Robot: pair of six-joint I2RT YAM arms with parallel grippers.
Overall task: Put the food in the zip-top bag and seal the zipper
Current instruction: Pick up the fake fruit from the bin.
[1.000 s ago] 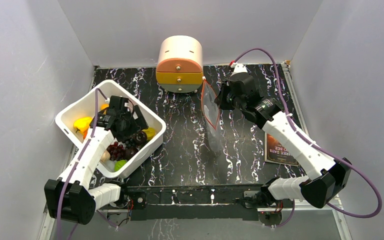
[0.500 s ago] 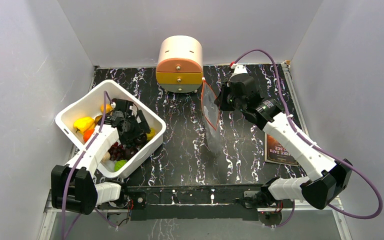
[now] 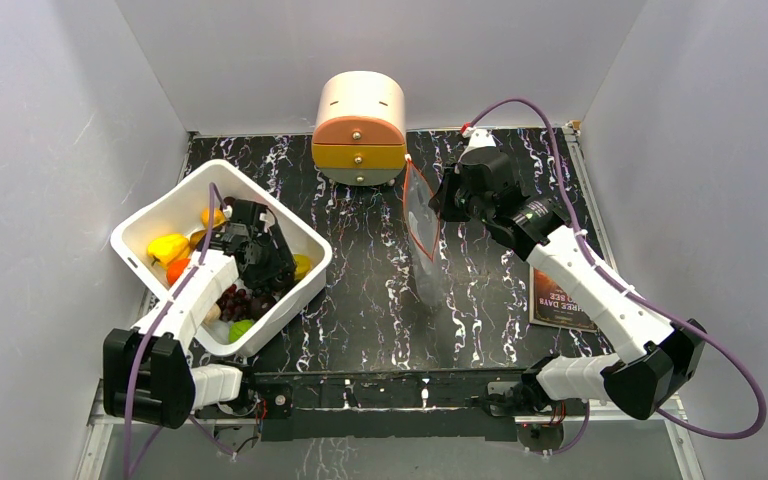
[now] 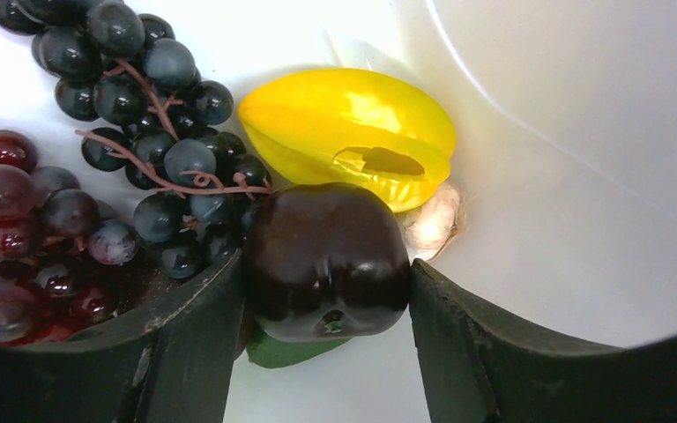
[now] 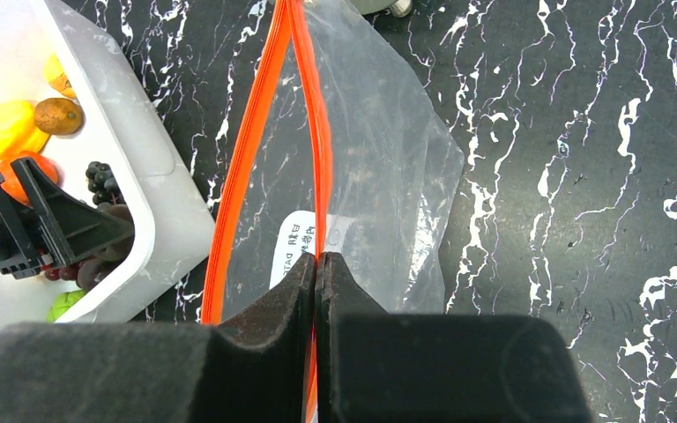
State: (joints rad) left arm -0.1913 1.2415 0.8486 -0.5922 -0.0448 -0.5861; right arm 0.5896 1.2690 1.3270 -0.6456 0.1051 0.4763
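Down in the white tub [image 4: 582, 176], the left gripper [image 4: 326, 291] has its two fingers closed around a dark red fruit [image 4: 317, 238], round and shiny, and each finger touches one side of it. A green leaf [image 4: 282, 351] lies partly under this fruit. Just behind it is a yellow star fruit [image 4: 344, 132], touching it. On the left are dark purple grapes [image 4: 159, 115], and further left are red grapes [image 4: 18, 229]. All of this food lies inside the tub, at the left side of the table [image 3: 360, 300].

The right gripper [image 5: 316, 263] has its fingers pressed fully together on one side of the zipper [image 5: 245, 150]. It pinches the red-orange strip close to the white label [image 5: 293, 251]. The two sides of the strip stand a little apart, so the mouth is open in a narrow slit. The zip-top bag [image 5: 388, 176] hangs from this grip, and its lower part rests on the table near the centre, well apart from the tub. No food shows through its clear plastic.

Behind the bag stands a small drawer cabinet [image 3: 360, 128]. A printed card [image 3: 555, 290] lies on the right, beside the right arm.
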